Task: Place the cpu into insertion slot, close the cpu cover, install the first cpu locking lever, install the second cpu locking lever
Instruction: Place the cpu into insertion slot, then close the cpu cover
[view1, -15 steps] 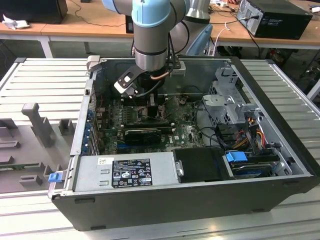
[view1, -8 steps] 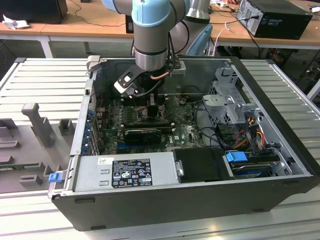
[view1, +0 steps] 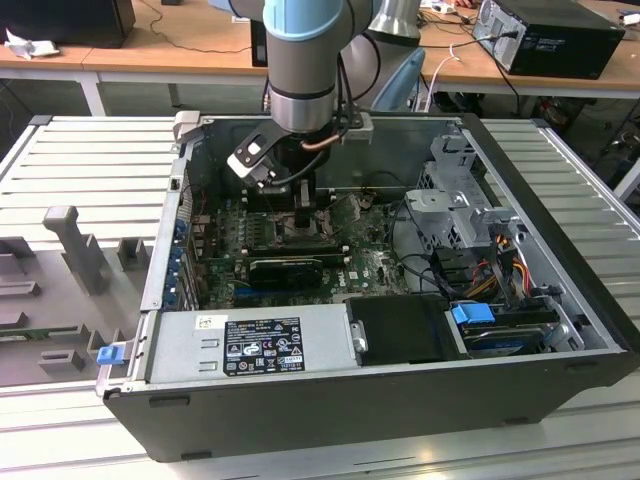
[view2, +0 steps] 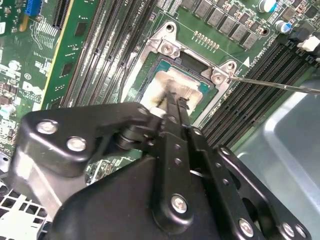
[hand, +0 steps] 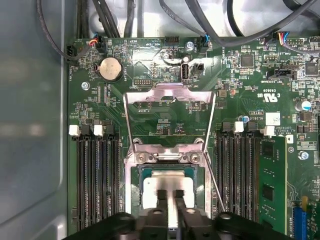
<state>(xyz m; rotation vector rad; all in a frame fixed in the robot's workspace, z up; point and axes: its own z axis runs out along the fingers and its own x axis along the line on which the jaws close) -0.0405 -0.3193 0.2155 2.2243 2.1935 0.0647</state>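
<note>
The gripper (hand: 169, 193) has its two fingers drawn almost together with only a sliver of gap, gripping nothing, their tips resting on or just above the silver top of the cpu (view2: 189, 85). The cpu lies flat inside the insertion slot (hand: 130, 200), directly under the fingers. The cpu cover (hand: 170, 93) stands swung back off the slot, all within the open computer case (view1: 400, 400) on the green board (view1: 372, 266).

In the first wrist view the black gripper (hand: 170, 194) covers part of the flat silver-grey cpu (hand: 152, 184); the picture's edge cuts the silver-rimmed black insertion slot (hand: 129, 200).
</note>
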